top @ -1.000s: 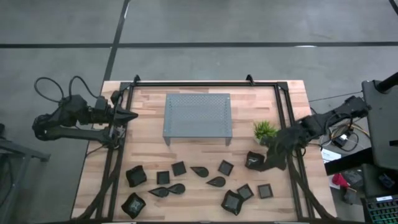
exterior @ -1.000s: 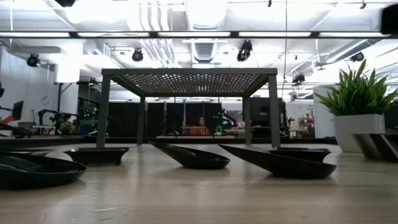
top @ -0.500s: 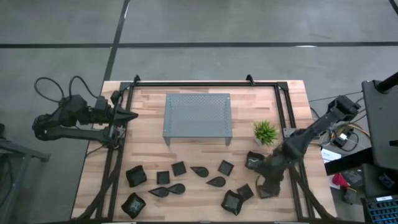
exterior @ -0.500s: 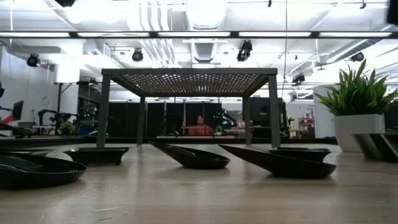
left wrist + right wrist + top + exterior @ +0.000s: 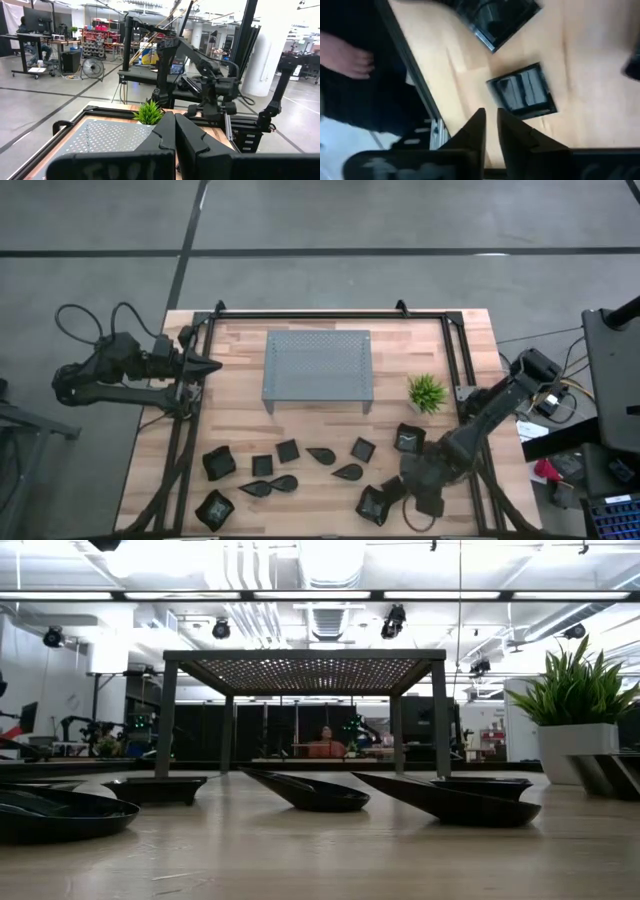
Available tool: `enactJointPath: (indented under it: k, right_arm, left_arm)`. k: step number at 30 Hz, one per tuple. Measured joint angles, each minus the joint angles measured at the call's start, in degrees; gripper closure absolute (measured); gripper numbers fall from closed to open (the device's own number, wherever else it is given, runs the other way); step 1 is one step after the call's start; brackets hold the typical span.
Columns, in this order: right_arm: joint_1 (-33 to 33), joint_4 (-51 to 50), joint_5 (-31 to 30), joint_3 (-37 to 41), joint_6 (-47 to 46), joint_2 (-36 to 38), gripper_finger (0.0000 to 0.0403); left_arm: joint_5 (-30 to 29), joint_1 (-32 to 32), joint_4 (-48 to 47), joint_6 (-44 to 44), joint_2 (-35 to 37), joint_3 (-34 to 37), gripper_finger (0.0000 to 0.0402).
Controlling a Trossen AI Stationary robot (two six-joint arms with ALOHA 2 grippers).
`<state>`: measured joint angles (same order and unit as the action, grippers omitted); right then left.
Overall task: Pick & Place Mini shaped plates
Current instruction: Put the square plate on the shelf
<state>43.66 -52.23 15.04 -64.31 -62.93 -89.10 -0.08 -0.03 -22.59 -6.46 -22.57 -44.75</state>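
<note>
Your right end effector [image 5: 490, 127] hovers over a small black square plate [image 5: 522, 92] near the wooden counter's [image 5: 240, 420] front right edge, fingers slightly spread, holding nothing. Descend off-centre and a fingertip could clip the raised rim, flipping it. I count roughly a dozen black mini plates. Farther back, the left end effector [image 5: 212, 366] waits, pressed together.

Rack [image 5: 318, 369] mid-table; plant [image 5: 426, 391] right of rack; plates [image 5: 287, 451] along front.
</note>
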Motion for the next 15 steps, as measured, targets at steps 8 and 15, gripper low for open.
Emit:
enactJointPath:
  k: [8, 15]
  right_arm:
    - [4.26, -1.78, -1.53, -3.45, 0.40, -7.79, 0.0274]
    - [7.34, -1.63, -1.76, -4.51, 1.37, -14.00, 0.0281]
  left_arm:
    - [0.00, 0.00, 0.00, 0.00, 0.00, -0.01, 0.0401]
    - [0.02, 0.00, 0.00, 0.00, 0.00, -0.02, 0.0401]
